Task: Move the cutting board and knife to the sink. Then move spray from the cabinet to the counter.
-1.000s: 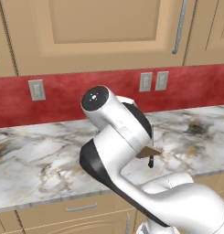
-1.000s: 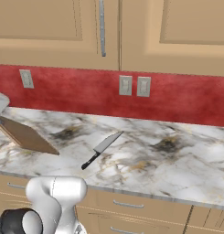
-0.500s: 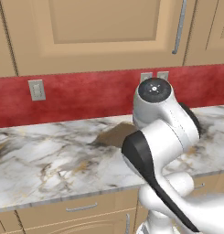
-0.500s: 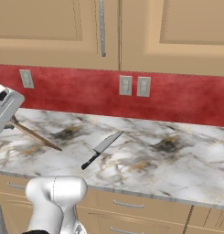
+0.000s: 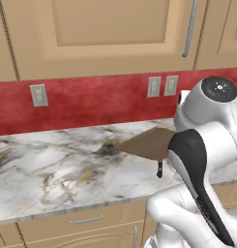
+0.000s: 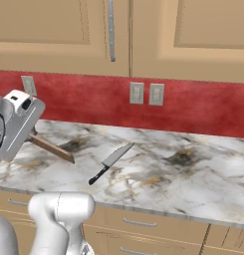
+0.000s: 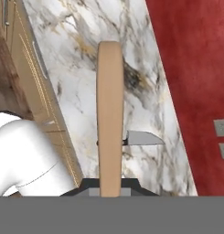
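Counter w/ knife; pincer pinches cutting board (edge-on, lifted).

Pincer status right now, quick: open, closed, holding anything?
Pincer: closed on the cutting board, held on edge above the counter; the knife lies on the counter.

No writing, label, brand, number or sign can be read anywhere in these views.
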